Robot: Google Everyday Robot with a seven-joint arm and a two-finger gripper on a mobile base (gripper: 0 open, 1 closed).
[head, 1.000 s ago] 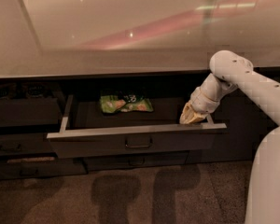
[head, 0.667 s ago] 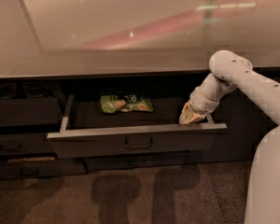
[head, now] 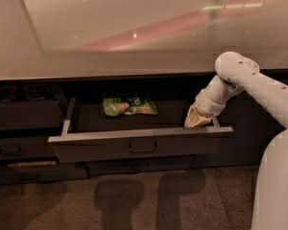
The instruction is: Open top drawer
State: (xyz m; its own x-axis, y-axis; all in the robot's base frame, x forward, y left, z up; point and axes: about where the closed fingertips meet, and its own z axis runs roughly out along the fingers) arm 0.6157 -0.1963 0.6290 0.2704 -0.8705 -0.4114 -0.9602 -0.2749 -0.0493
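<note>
One top drawer [head: 182, 145] sits pulled out toward the near side, a green bag [head: 129, 106] by its far wall, and the gripper [head: 196, 120] dips in at its right end, maybe to tug the front, wide or narrow I cannot tell.

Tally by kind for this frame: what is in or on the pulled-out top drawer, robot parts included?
green snack bag: 1, at the back of the top drawer
loop handle: 1, at the centre of the drawer front
gripper: 1, inside the tray at its right end, just behind the front
Total: 3
</note>
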